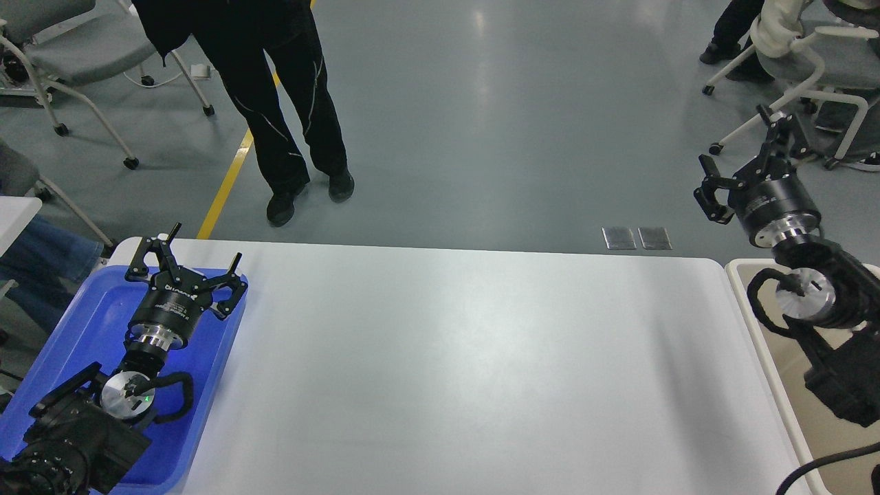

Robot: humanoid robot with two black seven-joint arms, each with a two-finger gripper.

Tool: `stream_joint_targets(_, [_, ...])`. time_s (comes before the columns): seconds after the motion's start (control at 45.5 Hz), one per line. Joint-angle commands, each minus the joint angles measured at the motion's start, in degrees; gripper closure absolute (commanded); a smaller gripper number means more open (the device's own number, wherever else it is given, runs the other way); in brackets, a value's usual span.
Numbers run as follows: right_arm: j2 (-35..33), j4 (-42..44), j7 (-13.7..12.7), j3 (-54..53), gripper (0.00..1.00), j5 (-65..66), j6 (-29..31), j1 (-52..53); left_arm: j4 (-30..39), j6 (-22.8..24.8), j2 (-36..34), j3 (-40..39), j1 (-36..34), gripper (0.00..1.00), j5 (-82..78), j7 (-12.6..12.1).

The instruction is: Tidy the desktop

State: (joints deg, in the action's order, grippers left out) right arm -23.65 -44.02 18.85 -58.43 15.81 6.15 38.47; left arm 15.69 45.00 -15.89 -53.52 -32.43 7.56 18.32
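**Both tools open, nothing held**

Head view: the large smooth white rectangular counter [454, 357] fills the middle of the frame. Left tool [185, 265] hangs over the blue plastic tray [206, 385] at the counter's left edge, fingers spread wide. Right tool [746, 161] sits past the far right corner above the beige rectangular bin [756, 323], also spread, holding nothing.

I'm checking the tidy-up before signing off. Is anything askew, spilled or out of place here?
Nothing stands out. The desktop shows no spill or stray item, the blue tray sits at its left end, the beige bin at its right, and both grippers, left and right, hold nothing.
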Motion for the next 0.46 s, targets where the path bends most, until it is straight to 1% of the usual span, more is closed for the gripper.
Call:
stream_joint_targets(0.0, [4.76,-0.10,0.84,-0.63,0.00,0.01,0.36,-6.74,0.05,0.00,-0.02,0.00,0.00,0.00,0.00,0.05])
stream_joint_targets(0.22, [7.22,0.16,0.92,-1.16,0.00,0.01,0.36,-10.96,-0.04,0.00,-0.02,0.00,0.00,0.00,0.00,0.05])
stream_joint_targets(0.44, [8.27,0.25,1.01,-1.25,0.00,0.01,0.36,-12.28,0.05,0.00,-0.02,0.00,0.00,0.00,0.00,-0.03])
